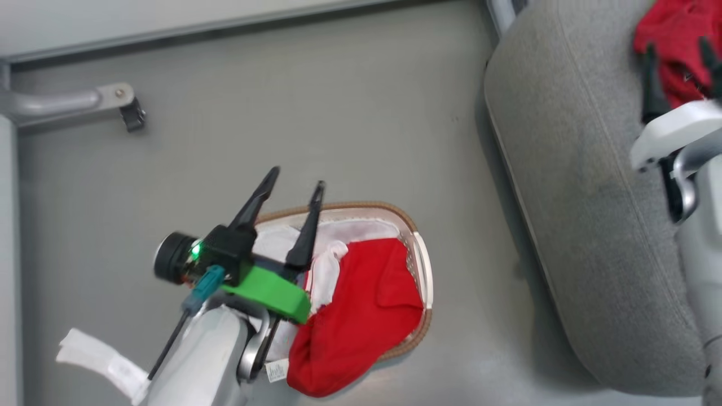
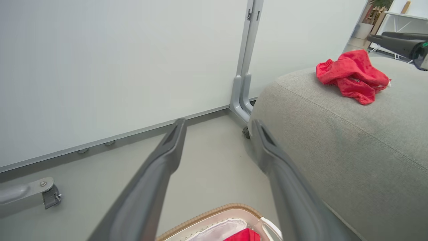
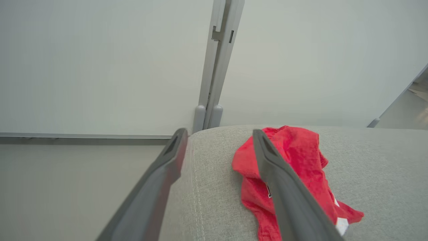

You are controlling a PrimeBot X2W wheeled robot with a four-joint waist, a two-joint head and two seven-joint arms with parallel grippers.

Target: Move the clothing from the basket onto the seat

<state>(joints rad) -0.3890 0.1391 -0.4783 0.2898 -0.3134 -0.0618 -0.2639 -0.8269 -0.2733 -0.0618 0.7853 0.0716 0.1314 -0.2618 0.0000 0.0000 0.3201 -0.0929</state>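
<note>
- Left gripper (image 1: 297,179): fingers spread, empty, hanging over the basket (image 1: 422,265) at lower centre of the head view.
- Basket stands on the floor (image 1: 338,113), left of the seat (image 1: 592,225), with a strip of floor between them.
- One red garment (image 1: 361,304) lies in the basket on the white liner (image 1: 361,230), spilling over the rim toward the frame's bottom.
- Right gripper (image 1: 677,45): fingers spread, gripping nothing, over the seat at upper right.
- Second red garment (image 1: 671,22) lies crumpled on the seat, under that gripper.
</note>
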